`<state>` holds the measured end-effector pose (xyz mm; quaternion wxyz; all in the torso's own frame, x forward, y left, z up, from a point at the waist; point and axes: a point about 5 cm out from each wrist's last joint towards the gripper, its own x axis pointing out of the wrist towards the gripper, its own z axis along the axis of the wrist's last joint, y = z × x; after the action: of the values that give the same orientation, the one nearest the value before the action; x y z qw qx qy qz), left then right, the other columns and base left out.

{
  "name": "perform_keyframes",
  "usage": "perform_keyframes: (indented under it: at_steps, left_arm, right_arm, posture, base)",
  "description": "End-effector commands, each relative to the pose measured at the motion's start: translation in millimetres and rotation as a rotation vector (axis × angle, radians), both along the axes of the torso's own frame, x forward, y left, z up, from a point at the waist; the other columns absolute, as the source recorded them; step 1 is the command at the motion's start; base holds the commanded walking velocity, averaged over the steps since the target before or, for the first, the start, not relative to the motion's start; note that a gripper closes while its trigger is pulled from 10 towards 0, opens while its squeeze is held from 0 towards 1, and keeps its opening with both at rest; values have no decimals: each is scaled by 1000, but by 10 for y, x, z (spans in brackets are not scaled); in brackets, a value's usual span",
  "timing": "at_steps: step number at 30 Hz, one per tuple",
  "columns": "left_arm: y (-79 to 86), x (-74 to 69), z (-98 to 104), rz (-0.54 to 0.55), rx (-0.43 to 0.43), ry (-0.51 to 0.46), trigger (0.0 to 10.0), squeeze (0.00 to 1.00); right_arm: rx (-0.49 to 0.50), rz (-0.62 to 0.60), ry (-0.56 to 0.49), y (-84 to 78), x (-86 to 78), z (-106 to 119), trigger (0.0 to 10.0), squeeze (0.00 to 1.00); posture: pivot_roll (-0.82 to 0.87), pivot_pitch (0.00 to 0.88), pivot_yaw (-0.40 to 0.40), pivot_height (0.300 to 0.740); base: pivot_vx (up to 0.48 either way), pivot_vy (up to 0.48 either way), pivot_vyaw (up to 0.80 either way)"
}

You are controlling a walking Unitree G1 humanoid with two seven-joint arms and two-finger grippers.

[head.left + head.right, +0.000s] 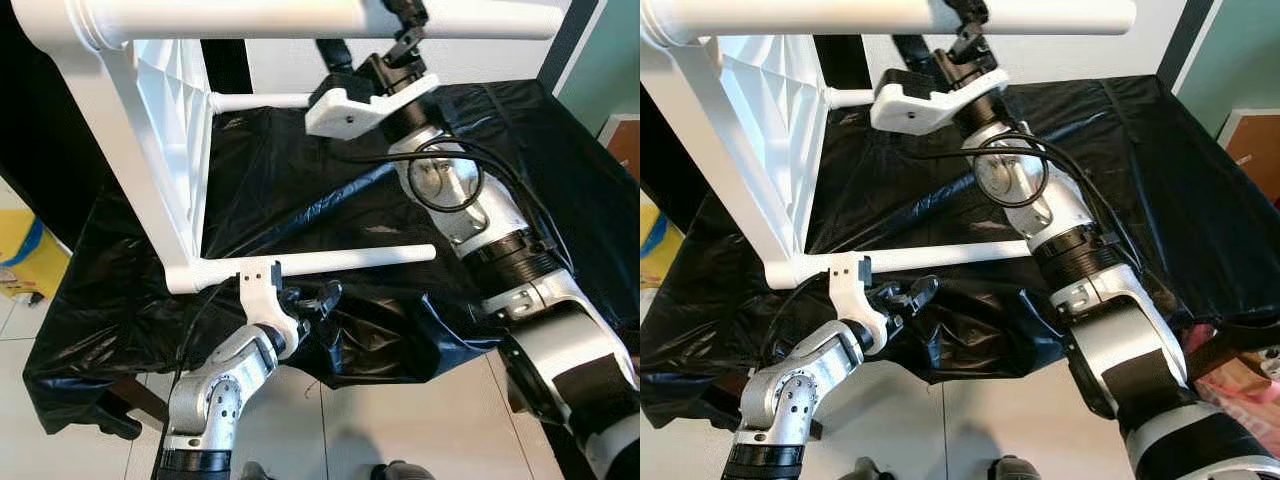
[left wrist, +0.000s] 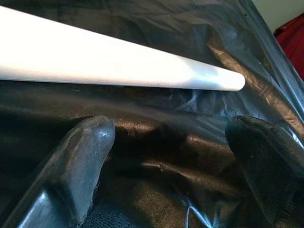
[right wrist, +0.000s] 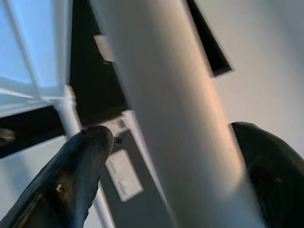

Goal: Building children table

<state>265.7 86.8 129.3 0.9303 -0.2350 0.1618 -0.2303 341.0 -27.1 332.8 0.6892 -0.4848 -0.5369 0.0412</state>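
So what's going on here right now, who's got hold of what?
The white table lies on its side on a surface covered in black plastic sheet, legs sticking out sideways. The right gripper is raised to the top leg, its fingers either side of it; contact isn't clear. The left gripper is open just beside the lower leg, touching neither the sheet nor the leg.

Passage above the black sheet (image 1: 330, 190) is crossed by the lower table leg (image 1: 340, 261); upper leg (image 1: 300, 18) bars the top, possibly touched by right gripper (image 1: 405, 25).
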Motion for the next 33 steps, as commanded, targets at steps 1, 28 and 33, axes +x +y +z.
perform_keyframes:
  at_steps: [1,28,33]
  left_arm:
    - [-33,24,-31,4,-4,24,10000,0]
    - [57,478,21,354,-8,154,10000,0]
    - [-19,629,163,363,13,100,10000,0]
  right_arm:
    - [-68,37,40,118,-3,34,10000,0]
    - [-112,126,590,-89,168,282,0,0]
    - [60,213,680,-155,146,457,0,0]
  posture:
    - [-66,55,-21,740]
    - [-104,44,-22,740]
    - [-115,35,-15,740]
  base:
    - [0,0,0]
    - [0,0,0]
    - [0,0,0]
